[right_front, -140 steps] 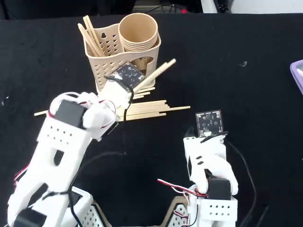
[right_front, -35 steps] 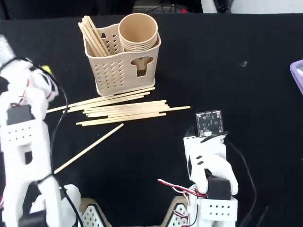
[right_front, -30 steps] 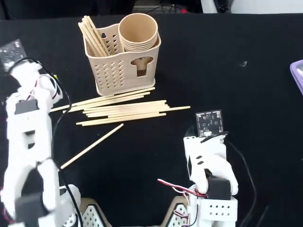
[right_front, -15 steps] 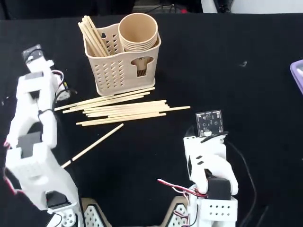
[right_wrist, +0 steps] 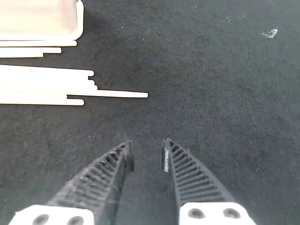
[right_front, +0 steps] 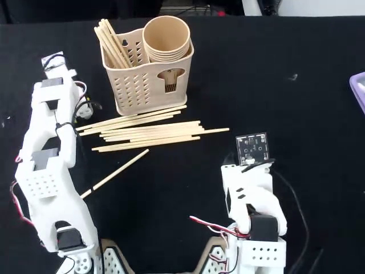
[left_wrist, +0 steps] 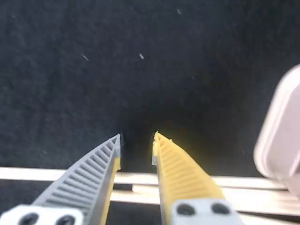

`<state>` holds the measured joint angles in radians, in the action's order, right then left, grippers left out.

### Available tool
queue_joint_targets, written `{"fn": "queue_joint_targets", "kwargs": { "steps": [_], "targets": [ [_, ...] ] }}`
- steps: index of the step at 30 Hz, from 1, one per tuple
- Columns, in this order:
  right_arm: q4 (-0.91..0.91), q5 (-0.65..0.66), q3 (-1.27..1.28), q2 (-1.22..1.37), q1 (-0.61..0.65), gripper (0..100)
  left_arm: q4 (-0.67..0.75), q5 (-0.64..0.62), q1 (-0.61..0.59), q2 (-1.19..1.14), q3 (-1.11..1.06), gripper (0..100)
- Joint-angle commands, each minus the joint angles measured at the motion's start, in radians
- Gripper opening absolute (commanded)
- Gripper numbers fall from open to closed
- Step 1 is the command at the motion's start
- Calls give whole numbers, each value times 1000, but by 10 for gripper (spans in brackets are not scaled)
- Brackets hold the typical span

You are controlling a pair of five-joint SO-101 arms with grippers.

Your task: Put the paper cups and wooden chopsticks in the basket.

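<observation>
Your left arm (right_front: 44, 180) stands along the 9 o'clock side. The left gripper (left_wrist: 137, 137) hangs with its jaws slightly parted and empty over the outer tips of the loose sticks. I judge that a sensible spot, since single ends are easier to pinch there than in the crowded middle. Your right arm (right_front: 251, 194) sits folded at 5 o'clock, and the right gripper (right_wrist: 146, 146) is likewise slack and empty. The basket (right_front: 149, 85) stands upright at 11 o'clock. The paper cups (right_front: 166, 35) are nested in its 3 o'clock compartment, and a sheaf of chopsticks (right_front: 110, 43) leans in the 9 o'clock one. The pile of chopsticks (right_front: 149, 130) lies flat just at the basket's 6 o'clock, with a stray chopstick (right_front: 117, 171) apart at the pile's 7 o'clock. The table (right_front: 296, 171) is matt black cloth. A purple object (right_front: 359, 85) sits at its 3 o'clock edge, and a pale panel (right_front: 319, 7) lies beyond 12 o'clock.
</observation>
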<state>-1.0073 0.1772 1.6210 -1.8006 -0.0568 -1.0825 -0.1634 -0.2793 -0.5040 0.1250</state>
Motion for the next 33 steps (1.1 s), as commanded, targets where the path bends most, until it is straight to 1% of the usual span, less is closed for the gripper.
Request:
{"fn": "queue_joint_targets", "kwargs": {
  "steps": [1,11,14,17,22,26,30,33],
  "targets": [
    [17,11,-2,-67,11,114,-57,8,47,0,39,119],
    [18,11,-2,-67,11,114,-207,11,73,8,38,119],
    [18,11,-2,-67,9,114,-229,58,73,9,19,115],
    [18,11,-4,-67,8,114,-227,103,71,32,-25,78],
    [20,11,-4,-67,8,114,-147,183,93,149,-193,69],
    [20,11,-4,-67,8,114,-23,261,142,318,-397,69],
    [20,11,-4,-67,8,114,74,270,174,488,-565,69],
    [20,11,-4,-67,9,114,112,269,174,575,-615,69]
  ]
}}
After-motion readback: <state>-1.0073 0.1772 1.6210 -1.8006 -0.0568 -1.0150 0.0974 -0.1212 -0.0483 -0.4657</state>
